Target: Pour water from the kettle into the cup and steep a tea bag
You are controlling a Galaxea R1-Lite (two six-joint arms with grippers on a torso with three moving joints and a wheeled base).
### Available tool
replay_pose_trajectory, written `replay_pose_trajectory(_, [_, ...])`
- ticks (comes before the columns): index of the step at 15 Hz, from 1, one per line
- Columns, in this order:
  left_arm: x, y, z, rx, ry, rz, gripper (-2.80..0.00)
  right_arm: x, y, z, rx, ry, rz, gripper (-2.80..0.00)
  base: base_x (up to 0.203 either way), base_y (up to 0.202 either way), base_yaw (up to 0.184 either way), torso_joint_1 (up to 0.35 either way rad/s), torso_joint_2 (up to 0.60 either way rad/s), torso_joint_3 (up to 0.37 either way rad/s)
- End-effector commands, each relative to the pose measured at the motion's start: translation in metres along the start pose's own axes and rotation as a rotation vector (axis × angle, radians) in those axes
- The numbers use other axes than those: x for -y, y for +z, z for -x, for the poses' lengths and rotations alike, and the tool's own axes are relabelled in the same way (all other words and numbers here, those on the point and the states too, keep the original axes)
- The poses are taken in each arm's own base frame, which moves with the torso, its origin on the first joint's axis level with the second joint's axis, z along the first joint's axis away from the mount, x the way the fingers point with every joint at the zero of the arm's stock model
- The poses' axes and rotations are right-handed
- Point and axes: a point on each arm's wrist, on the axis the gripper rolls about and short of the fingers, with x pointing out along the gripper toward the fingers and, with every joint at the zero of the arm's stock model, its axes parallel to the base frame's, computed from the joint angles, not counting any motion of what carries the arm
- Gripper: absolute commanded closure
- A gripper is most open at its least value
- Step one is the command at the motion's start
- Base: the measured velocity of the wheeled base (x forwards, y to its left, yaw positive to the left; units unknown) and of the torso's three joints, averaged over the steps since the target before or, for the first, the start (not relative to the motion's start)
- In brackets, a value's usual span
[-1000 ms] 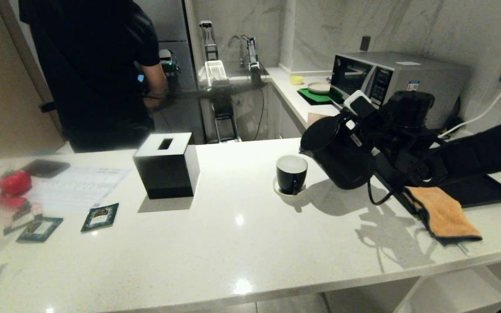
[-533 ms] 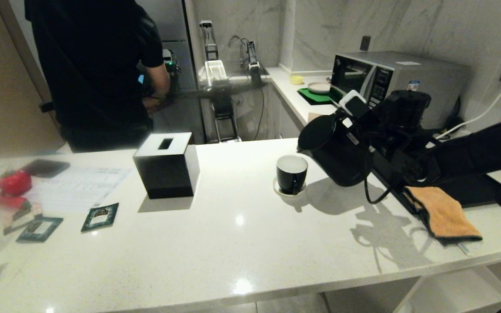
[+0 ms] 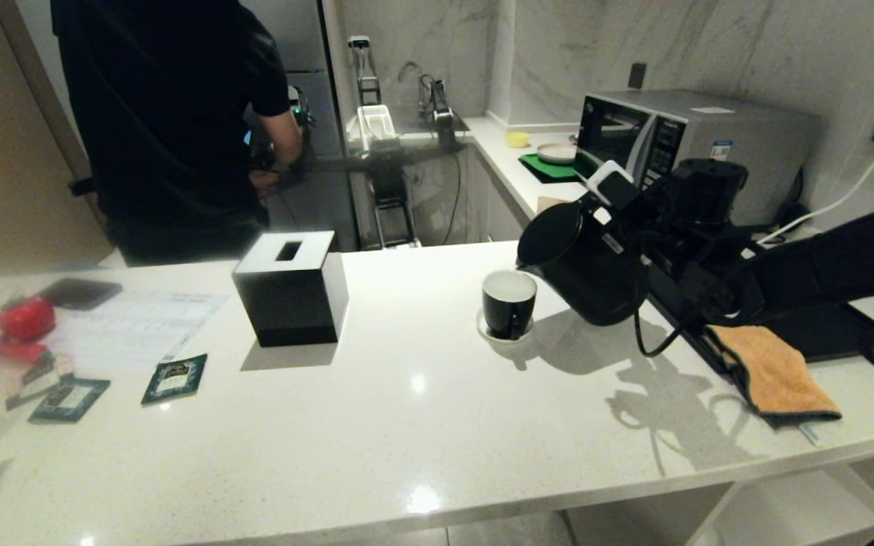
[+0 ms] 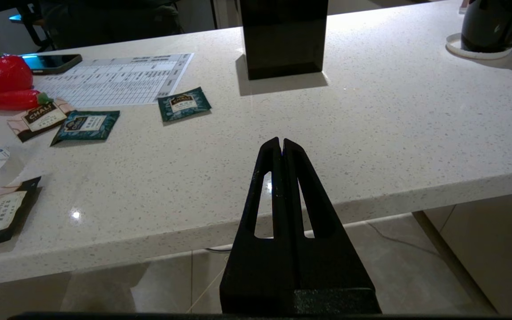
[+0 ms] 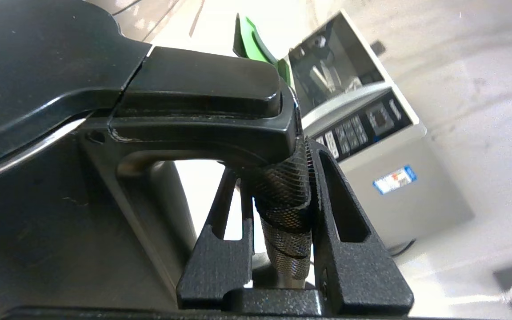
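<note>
Tilted kettle beside cup on saucer

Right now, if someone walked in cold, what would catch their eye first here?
The black kettle, tilted spout-first toward the cup at mid-counter, held by its handle in the right hand. Then the black tissue box left of the cup, and the orange cloth near the counter's right end.

Kettle: tall, matte black, lid shut, off the counter, tilted spout-down toward the cup, handle clamped in my right gripper. Cup: glossy black, white inside, upright on its small white saucer, just beside the spout. Can't see the tea bag.
</note>
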Motion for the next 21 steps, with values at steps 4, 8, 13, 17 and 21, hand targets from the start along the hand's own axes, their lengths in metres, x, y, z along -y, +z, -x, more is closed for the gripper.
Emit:
replay_pose_trajectory(4, [0.0, 0.0001, -0.0001, -0.001, 0.0, 0.0, 0.0, -0.0005, 0.0007, -0.0002, 0.024, 0.013, 0.04, 0.0, 0.0, 0.0, 0.0, 0.0, 0.0, 0.0])
replay_pose_trajectory(8, [0.0, 0.0001, -0.0001, -0.001, 0.0, 0.0, 0.0, 0.0, 0.0023, -0.0009, 0.073, 0.003, 0.082, 0.0, 0.0, 0.0, 0.0, 0.0, 0.0, 0.0])
replay_pose_trajectory(13, [0.0, 0.0001, -0.0001, -0.001, 0.0, 0.0, 0.0, 0.0003, 0.0027, -0.001, 0.077, 0.001, 0.105, 0.0, 0.0, 0.0, 0.0, 0.0, 0.0, 0.0])
replay_pose_trajectory(17, [0.0, 0.0001, -0.0001, -0.001, 0.0, 0.0, 0.0, 0.0007, 0.0035, -0.0008, 0.096, 0.003, 0.119, 0.0, 0.0, 0.0, 0.0, 0.0, 0.0, 0.0])
replay_pose_trajectory(21, [0.0, 0.0001, -0.0001, -0.001, 0.0, 0.0, 0.0, 0.0015, 0.0043, -0.0009, 0.104, -0.002, 0.129, 0.0, 0.0, 0.0, 0.0, 0.0, 0.0, 0.0])
